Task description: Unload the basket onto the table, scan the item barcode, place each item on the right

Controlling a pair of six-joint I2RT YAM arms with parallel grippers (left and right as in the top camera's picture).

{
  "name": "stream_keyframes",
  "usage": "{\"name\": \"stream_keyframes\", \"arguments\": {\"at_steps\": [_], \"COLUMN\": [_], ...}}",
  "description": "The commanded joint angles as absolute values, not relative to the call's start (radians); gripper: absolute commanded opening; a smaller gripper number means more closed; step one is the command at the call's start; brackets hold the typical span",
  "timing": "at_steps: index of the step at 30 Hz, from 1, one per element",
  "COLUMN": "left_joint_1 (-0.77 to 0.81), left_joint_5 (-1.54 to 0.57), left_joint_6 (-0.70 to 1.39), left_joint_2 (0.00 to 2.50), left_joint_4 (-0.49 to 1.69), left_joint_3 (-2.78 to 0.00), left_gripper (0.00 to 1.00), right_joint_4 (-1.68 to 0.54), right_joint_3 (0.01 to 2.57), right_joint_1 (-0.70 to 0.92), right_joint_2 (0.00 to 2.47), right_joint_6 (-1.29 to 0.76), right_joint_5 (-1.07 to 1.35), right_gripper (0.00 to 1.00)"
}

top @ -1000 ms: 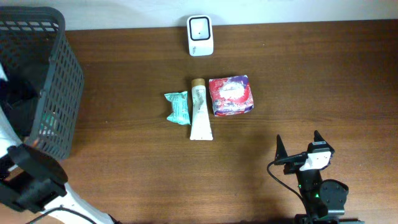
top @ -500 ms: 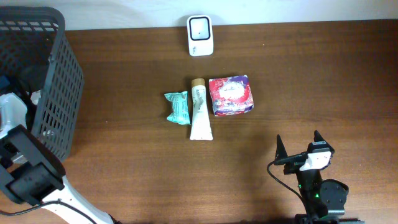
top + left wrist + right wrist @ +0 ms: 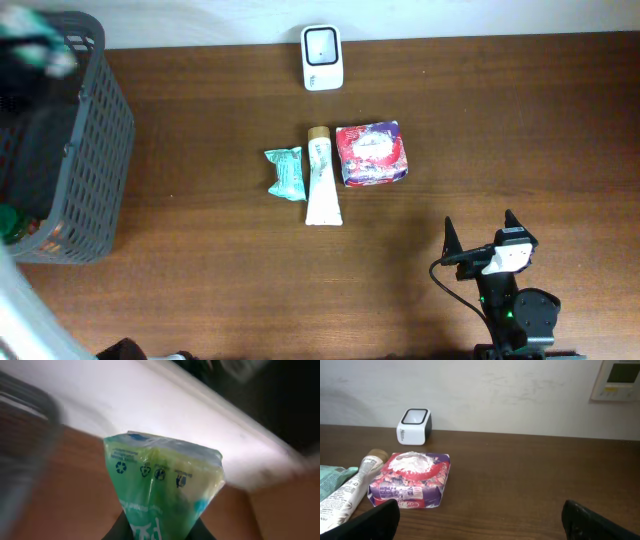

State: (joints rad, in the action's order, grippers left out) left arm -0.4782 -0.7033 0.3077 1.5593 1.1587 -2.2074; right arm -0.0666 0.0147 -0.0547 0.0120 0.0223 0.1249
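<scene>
two grippers: left gripper (image 3: 160, 532) clamped on the green packet (image 3: 161, 480); right gripper (image 3: 480, 222) with jaws spread wide, low over the table (image 3: 500, 120)
green packet: upright above the left fingers, recycling marks facing its wrist camera
basket (image 3: 95, 150): under the blurred left gripper
scanner (image 3: 322, 57): well ahead of the right gripper, by the wall
tube (image 3: 321, 175), red pack (image 3: 372, 154), teal sachet (image 3: 286, 172): side by side, between right gripper and scanner

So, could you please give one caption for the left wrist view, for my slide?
Left gripper pinching a green packet, its recycling symbols facing the camera; background blurred.
</scene>
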Motion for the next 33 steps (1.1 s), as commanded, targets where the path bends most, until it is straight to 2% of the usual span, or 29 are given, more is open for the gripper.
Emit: {"name": "stream_keyframes", "arguments": {"at_steps": [1, 4, 7, 10, 13, 15, 16, 18, 22, 26, 29, 33], "left_joint_1": [-0.181, 0.103, 0.286, 0.369, 0.418, 0.436, 0.436, 0.436, 0.372, 0.22, 0.042, -0.223], "left_joint_5": [-0.516, -0.316, -0.134, -0.108, -0.107, -0.108, -0.108, -0.108, -0.107, -0.095, 0.088, 0.225], "left_joint_6": [0.179, 0.177, 0.178, 0.221, 0.325, 0.325, 0.325, 0.324, 0.321, 0.282, 0.215, 0.215], "left_joint_2": [1.623, 1.705, 1.854, 2.051, 2.228, 2.318, 2.325, 2.32, 2.292, 2.183, 2.034, 1.972], "left_joint_4": [1.322, 1.349, 1.341, 1.292, 1.222, 1.193, 1.192, 1.199, 1.444, 1.685, 1.688, 1.688], "left_joint_3": [-2.168, -2.079, -2.019, -2.011, -2.011, -2.011, -2.011, -2.033, -2.388, -2.832, -2.863, -2.86], "left_gripper": [0.0, 0.0, 0.0, 0.0, 0.14, 0.71, 0.82, 0.97, 0.98, 0.99, 1.0, 0.99], "right_joint_4": [-0.068, -0.068, -0.068, -0.068, -0.068, -0.068, -0.068, -0.068, -0.068, -0.068, -0.068, -0.068], "right_joint_3": [0.006, 0.006, 0.006, 0.006, 0.006, 0.006, 0.006, 0.006, 0.006, 0.006, 0.006, 0.006], "right_joint_1": [-0.059, -0.059, -0.059, -0.059, -0.059, -0.059, -0.059, -0.059, -0.059, -0.059, -0.059, -0.059], "right_joint_2": [0.006, 0.006, 0.006, 0.006, 0.006, 0.006, 0.006, 0.006, 0.006, 0.006, 0.006, 0.006], "right_joint_6": [0.019, 0.019, 0.019, 0.019, 0.019, 0.019, 0.019, 0.019, 0.019, 0.019, 0.019, 0.019], "right_joint_5": [0.12, 0.12, 0.12, 0.12, 0.12, 0.12, 0.12, 0.12, 0.12, 0.12, 0.12, 0.12], "right_gripper": [0.98, 0.99, 0.98, 0.99, 0.99, 0.99, 0.99, 0.99, 0.99, 0.98, 0.99, 0.99]}}
